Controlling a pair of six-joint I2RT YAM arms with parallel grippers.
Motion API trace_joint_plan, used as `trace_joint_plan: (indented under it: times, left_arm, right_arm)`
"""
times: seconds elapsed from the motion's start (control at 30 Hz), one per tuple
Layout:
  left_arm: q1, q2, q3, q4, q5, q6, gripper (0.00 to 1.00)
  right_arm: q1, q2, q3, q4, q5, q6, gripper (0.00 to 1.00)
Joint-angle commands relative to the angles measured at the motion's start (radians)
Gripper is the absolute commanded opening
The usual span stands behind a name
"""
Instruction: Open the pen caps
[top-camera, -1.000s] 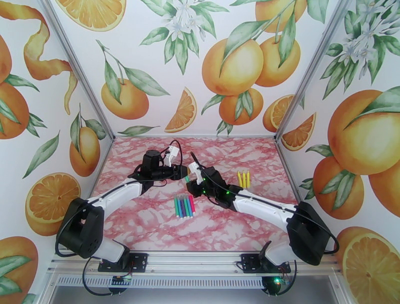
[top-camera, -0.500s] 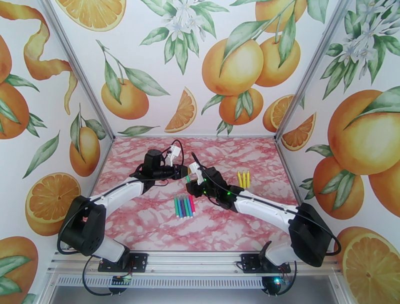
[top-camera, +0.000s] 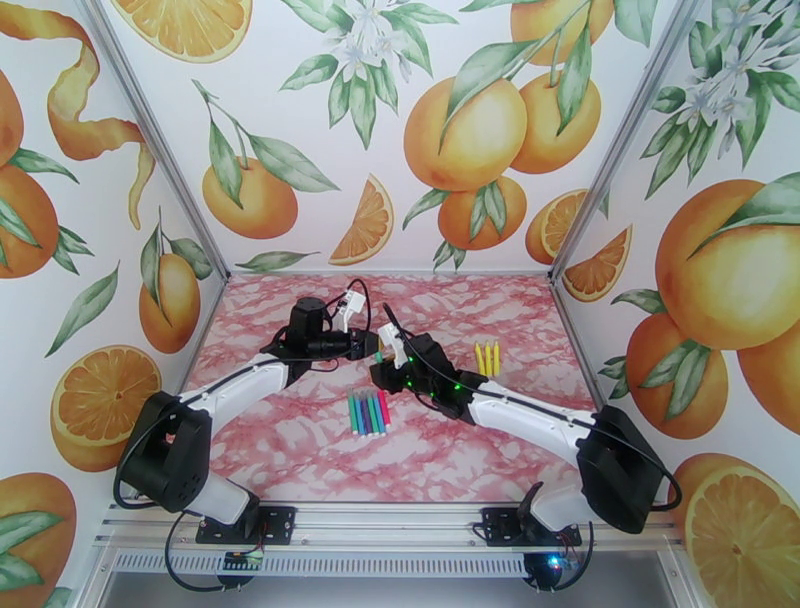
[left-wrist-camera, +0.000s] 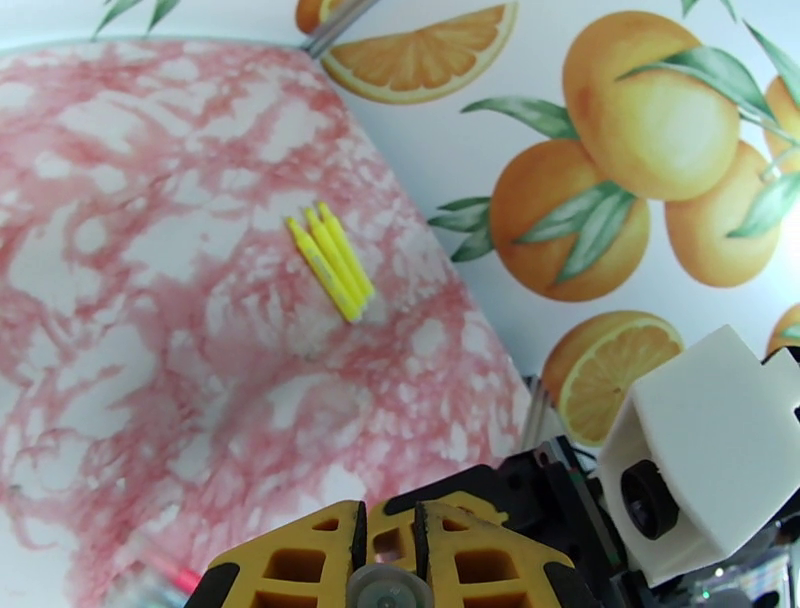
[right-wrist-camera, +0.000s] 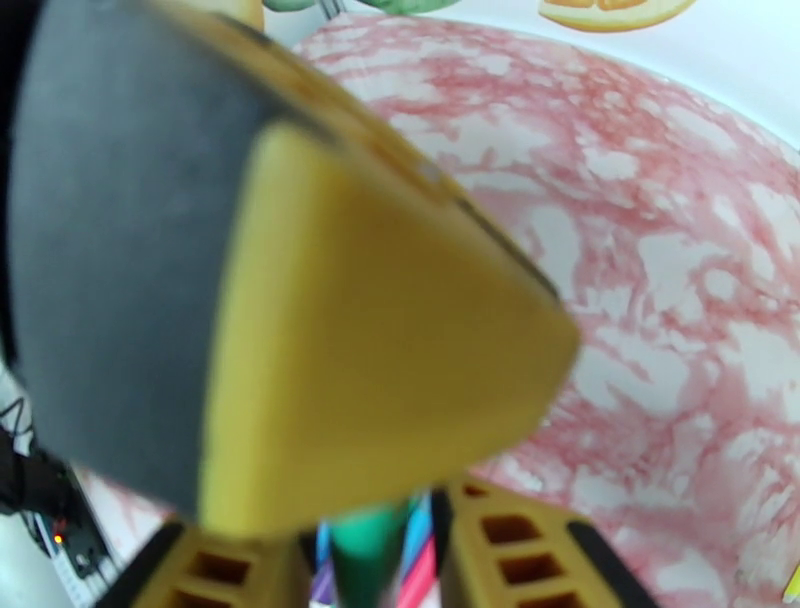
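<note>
Pens (top-camera: 368, 412) cluster at table (top-camera: 300, 450) centre, walls (top-camera: 300, 120) well apart.

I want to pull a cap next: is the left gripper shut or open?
Shut on the green pen: the left gripper has its yellow jaws nearly meeting around the pen's round end.

Blurred close above the right fingers (right-wrist-camera: 235, 570): one left finger (right-wrist-camera: 380, 330), hiding the far end of the green pen (right-wrist-camera: 372, 545). Cropped by the bottom edge between the left fingers: a round pen end (left-wrist-camera: 390, 592). Overhead, too small to tell cap from barrel.
</note>
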Motion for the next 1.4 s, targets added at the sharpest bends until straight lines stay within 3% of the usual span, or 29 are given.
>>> trace_joint_plan:
  times: [0.0,0.67,1.07,1.37]
  left_arm:
    - [-0.008,-0.004,0.036,0.021,0.031,0.007,0.03]
    - [0.002,-0.016,0.072,-0.021,-0.096,0.016,0.00]
    - [0.063,-0.073,0.049,-0.036,-0.209,-0.034,0.00]
    - [0.093,-0.077,0.043,-0.012,-0.232,-0.090,0.00]
  right_arm:
    - [0.004,0.021,0.005,0.038,-0.015,0.007,0.32]
    - [0.004,-0.040,-0.059,0.008,-0.025,-0.016,0.12]
    - [0.006,-0.092,-0.141,0.045,-0.057,-0.016,0.10]
    - [0.013,-0.108,-0.200,0.055,-0.061,-0.020,0.09]
